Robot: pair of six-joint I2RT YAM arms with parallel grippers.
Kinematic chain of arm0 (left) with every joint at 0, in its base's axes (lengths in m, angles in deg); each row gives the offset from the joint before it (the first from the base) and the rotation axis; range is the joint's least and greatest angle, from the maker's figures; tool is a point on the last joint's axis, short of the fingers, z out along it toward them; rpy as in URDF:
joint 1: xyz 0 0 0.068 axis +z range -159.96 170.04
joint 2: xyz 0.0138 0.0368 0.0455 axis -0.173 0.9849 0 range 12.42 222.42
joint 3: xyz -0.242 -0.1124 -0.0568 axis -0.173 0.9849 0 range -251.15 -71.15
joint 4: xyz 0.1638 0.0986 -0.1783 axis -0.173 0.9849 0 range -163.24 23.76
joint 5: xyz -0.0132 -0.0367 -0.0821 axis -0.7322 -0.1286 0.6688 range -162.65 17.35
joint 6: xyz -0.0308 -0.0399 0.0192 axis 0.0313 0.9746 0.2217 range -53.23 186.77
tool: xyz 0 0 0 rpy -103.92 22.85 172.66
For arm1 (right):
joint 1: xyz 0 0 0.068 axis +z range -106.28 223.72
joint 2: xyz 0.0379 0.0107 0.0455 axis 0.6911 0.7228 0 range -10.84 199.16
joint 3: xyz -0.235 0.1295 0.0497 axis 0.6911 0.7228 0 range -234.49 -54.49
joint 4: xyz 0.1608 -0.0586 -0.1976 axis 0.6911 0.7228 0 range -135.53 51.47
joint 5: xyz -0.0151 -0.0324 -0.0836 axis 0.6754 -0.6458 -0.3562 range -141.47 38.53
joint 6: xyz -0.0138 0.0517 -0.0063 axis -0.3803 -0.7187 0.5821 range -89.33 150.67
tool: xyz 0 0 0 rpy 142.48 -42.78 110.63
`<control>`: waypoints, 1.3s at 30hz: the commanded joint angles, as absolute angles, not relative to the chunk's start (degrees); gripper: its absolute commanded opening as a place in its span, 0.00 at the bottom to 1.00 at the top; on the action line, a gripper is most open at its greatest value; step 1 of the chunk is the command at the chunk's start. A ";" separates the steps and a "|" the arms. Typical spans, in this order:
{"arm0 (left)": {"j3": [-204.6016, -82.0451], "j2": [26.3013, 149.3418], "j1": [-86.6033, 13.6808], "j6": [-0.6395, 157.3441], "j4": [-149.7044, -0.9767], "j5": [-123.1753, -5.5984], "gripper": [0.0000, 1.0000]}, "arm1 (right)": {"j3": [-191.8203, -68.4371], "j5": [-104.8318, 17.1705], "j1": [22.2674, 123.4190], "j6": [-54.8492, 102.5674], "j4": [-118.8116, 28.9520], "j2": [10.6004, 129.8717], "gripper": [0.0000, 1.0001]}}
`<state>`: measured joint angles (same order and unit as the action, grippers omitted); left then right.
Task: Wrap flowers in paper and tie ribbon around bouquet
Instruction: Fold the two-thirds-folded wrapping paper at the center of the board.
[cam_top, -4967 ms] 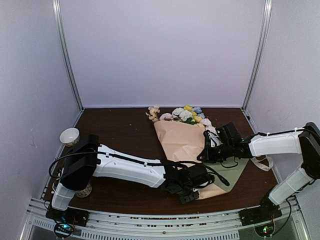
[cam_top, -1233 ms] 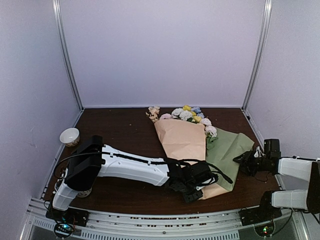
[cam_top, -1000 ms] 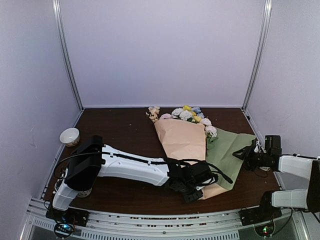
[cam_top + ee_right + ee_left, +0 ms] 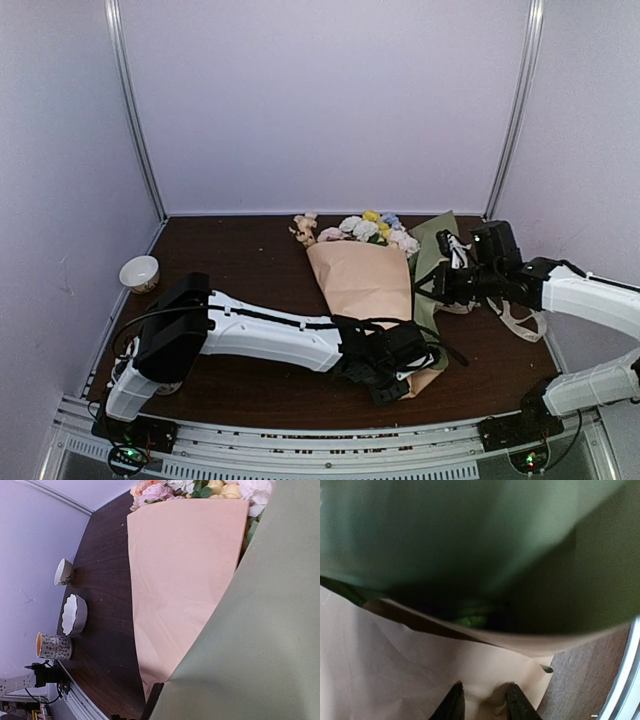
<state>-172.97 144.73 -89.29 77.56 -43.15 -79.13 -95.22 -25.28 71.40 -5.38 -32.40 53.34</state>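
Raised since earlier, the green flap of paper [image 4: 430, 250], clamped in my right gripper [image 4: 445, 282], can now fold over the flowers [image 4: 372, 228]; my left gripper [image 4: 484, 690], slightly apart, perhaps pins it.

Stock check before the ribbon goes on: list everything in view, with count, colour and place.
flowers: one bunch, pastel yellow, pink, white and blue, heads at the paper's far end.
paper: one sheet, peach with a green side, mid-table around the flowers; green side raised on the right.
ribbon: one, cream, loose on the table under the right arm.
cup: one, white, far left.
bowl: one, white, scalloped, left edge, nearer than the cup.
mug: one, patterned, left edge, nearest.
table: one, dark brown.
left gripper: black, fingers apart on the peach paper's near end.
right gripper: black, shut on the paper's green side.
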 commanded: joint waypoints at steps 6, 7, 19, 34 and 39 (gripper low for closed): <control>-172.28 149.25 -89.63 77.51 -39.25 -74.89 0.33 | -106.22 -28.66 83.40 1.97 -30.36 69.01 0.00; -172.31 149.26 -89.67 77.50 -39.19 -74.82 0.33 | -107.27 -28.58 84.09 2.65 -29.58 70.94 0.00; -167.85 144.17 -89.83 77.37 -42.83 -76.80 0.44 | -110.33 -25.83 84.94 2.58 -32.56 86.62 0.00; -145.91 110.68 -89.97 71.65 -59.14 -70.87 0.70 | -109.77 -28.16 84.78 2.09 -32.20 91.16 0.00; -134.33 104.50 -80.51 83.74 -67.51 -74.50 0.62 | -109.79 -28.56 84.85 1.73 -31.88 90.19 0.00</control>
